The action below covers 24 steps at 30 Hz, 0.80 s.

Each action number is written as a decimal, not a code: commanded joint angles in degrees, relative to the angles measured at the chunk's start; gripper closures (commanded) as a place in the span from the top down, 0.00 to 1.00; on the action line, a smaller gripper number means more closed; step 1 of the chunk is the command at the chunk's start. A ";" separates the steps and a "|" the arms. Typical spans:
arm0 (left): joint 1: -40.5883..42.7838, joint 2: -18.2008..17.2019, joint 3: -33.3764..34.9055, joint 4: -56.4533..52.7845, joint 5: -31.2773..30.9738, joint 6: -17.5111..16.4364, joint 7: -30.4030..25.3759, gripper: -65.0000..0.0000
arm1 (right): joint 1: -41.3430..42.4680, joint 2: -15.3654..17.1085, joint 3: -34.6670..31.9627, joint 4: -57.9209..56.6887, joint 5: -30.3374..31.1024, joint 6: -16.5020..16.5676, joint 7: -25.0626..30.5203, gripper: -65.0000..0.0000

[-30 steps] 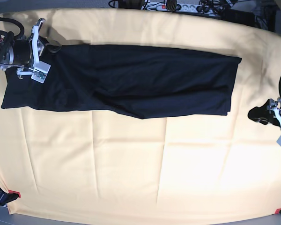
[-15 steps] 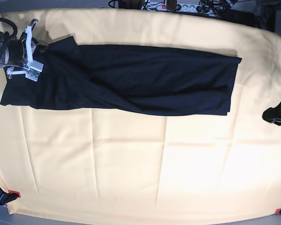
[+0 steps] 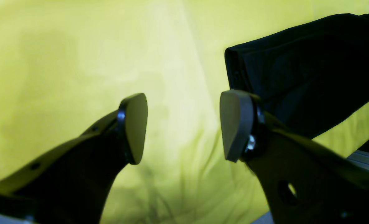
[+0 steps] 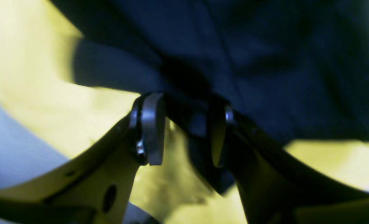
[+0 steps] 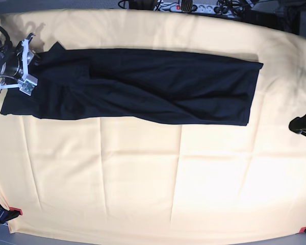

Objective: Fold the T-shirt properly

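Note:
The black T-shirt [image 5: 153,87] lies folded into a long band across the far half of the table. At the band's left end, my right gripper [image 5: 35,65] rests over the cloth. In the right wrist view the right gripper [image 4: 186,124] is open, its jaws parted, and a dark fold of the T-shirt [image 4: 249,46] still hangs between them against one finger. My left gripper [image 5: 296,125] sits at the table's right edge, clear of the shirt. It is open and empty [image 3: 184,109], with a corner of the T-shirt [image 3: 296,77] beyond it.
A pale yellow-cream cloth [image 5: 143,178] covers the whole table, creased in a grid. Red clamps [image 5: 15,211] hold its near corners. A power strip and cables [image 5: 183,6] run along the far edge.
My right gripper has pulled the shirt's left end further left, and its jaws have parted. The lower edge of the shirt is straighter. My left gripper has drawn back to the right edge.

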 commanded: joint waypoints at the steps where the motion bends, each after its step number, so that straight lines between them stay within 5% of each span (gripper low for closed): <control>1: -1.16 -1.90 -0.68 0.68 -0.85 -0.20 -0.74 0.59 | 0.46 1.31 0.66 0.50 -0.92 0.08 0.28 0.40; 4: -1.16 -2.14 -0.68 0.68 -0.85 -0.42 -0.74 0.59 | 0.46 1.29 0.66 0.50 -1.33 -0.11 0.81 0.40; 19: -1.29 -3.41 -0.66 0.68 -1.05 -1.62 -0.74 0.59 | 6.99 1.29 0.94 9.64 15.93 0.08 1.27 0.40; 24: -1.29 -3.41 -0.66 0.68 -3.08 -1.81 -0.74 0.59 | 7.26 1.14 0.94 12.76 13.73 0.08 1.14 0.40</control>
